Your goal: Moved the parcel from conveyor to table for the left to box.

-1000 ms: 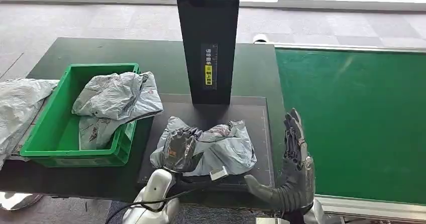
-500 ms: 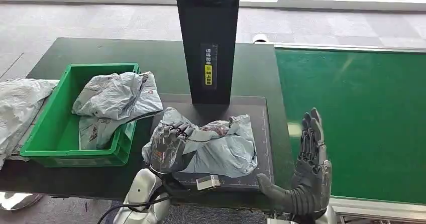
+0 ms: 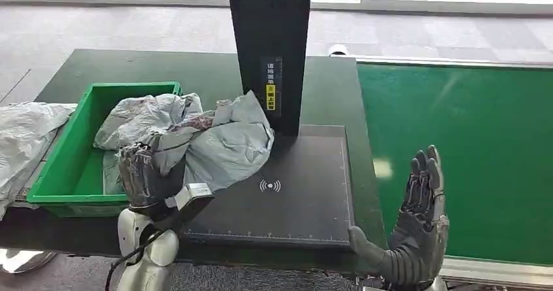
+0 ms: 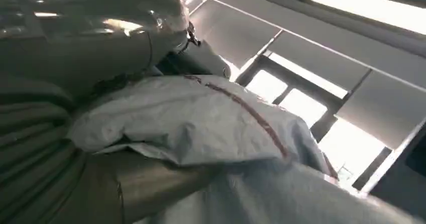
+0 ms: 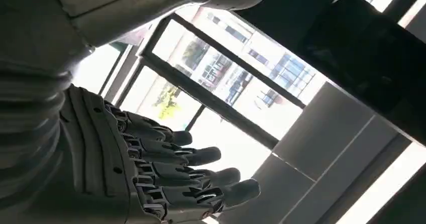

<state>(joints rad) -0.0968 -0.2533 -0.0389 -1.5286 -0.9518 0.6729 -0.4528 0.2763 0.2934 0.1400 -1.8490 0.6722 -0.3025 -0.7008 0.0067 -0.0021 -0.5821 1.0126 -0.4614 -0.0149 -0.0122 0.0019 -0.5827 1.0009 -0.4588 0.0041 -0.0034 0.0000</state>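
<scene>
Right hand (image 3: pixel 417 239) nearest, fingers straight and spread, palm empty, raised beside green conveyor (image 3: pixel 469 154). Left hand (image 3: pixel 147 173) clutching grey parcel (image 3: pixel 225 144), lifted over near edge of green box (image 3: pixel 65 173). Black scanner post (image 3: pixel 270 49) behind.

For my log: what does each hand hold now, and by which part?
The left hand grips the grey parcel by its near left end. The right hand holds nothing.

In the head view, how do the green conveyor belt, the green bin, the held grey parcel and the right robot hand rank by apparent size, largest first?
1. Conveyor belt.
2. Green bin.
3. Grey parcel, raised toward the camera, so its rank against the bin is unsure.
4. Right robot hand.
</scene>
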